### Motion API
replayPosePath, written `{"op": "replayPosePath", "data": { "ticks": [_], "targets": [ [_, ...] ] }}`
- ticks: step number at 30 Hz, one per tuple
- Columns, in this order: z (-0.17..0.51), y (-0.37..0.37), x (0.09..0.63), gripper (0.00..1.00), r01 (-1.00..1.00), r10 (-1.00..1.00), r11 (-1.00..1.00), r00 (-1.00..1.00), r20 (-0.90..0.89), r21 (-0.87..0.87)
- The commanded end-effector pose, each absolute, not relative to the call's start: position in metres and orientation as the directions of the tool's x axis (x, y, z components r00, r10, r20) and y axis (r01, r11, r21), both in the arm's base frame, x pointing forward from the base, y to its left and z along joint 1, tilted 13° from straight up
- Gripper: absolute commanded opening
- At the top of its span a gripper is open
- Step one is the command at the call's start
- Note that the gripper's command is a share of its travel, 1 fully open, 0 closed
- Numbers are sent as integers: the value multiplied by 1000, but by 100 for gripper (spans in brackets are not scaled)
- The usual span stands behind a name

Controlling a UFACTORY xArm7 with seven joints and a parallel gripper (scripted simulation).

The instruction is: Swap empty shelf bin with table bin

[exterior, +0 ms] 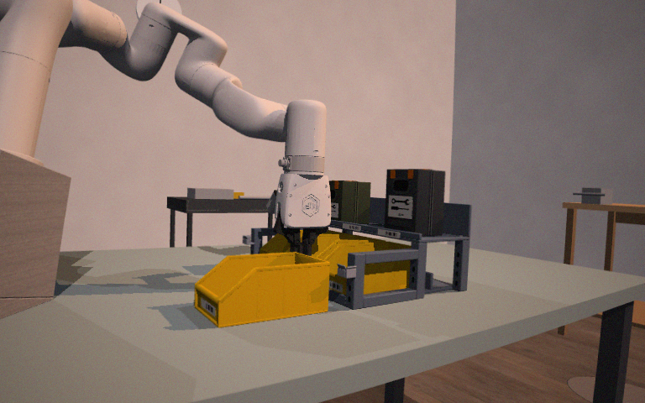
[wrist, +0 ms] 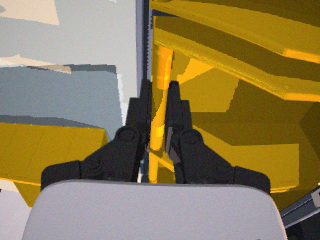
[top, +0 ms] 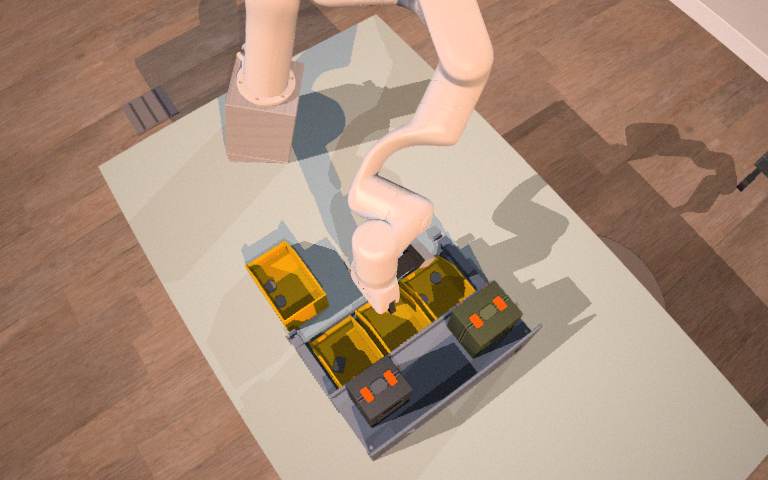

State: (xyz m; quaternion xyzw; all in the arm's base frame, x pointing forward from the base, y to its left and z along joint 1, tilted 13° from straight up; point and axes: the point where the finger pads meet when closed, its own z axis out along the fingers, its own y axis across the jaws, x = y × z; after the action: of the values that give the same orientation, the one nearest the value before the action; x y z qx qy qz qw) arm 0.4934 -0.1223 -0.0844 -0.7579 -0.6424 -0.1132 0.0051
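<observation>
The empty yellow bin [top: 403, 323] [wrist: 212, 97] is in the middle place of the grey shelf [top: 317, 372] [exterior: 387, 300], between two other bins. My gripper [top: 391, 308] [exterior: 302, 250] [wrist: 159, 96] points down at its front end and is shut on its front wall, which shows between the fingers in the wrist view. Whether its base touches the shelf's floor is hidden. The yellow bin with parts [top: 286, 268] [exterior: 273, 292] [wrist: 50, 150] stands on the table in front of the shelf, with two dark round parts [top: 270, 285] [top: 280, 300] inside.
A yellow bin [top: 346, 342] [exterior: 387, 279] with a dark part stands at one side of the empty bin. Another yellow bin [top: 453, 291] with dark parts stands at the other side. A dark case [top: 378, 389] [exterior: 418, 204] and a green case [top: 485, 319] [exterior: 357, 204] stand on the upper board behind.
</observation>
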Motion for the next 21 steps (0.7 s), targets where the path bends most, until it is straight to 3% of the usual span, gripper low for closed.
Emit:
{"op": "replayPosePath", "data": {
  "ticks": [1,21],
  "targets": [
    [-77,-124,493,0,974,973,-176,150,177,141],
    [-71,-125,492,0,974,973,-176,150,177,141]
  ]
}}
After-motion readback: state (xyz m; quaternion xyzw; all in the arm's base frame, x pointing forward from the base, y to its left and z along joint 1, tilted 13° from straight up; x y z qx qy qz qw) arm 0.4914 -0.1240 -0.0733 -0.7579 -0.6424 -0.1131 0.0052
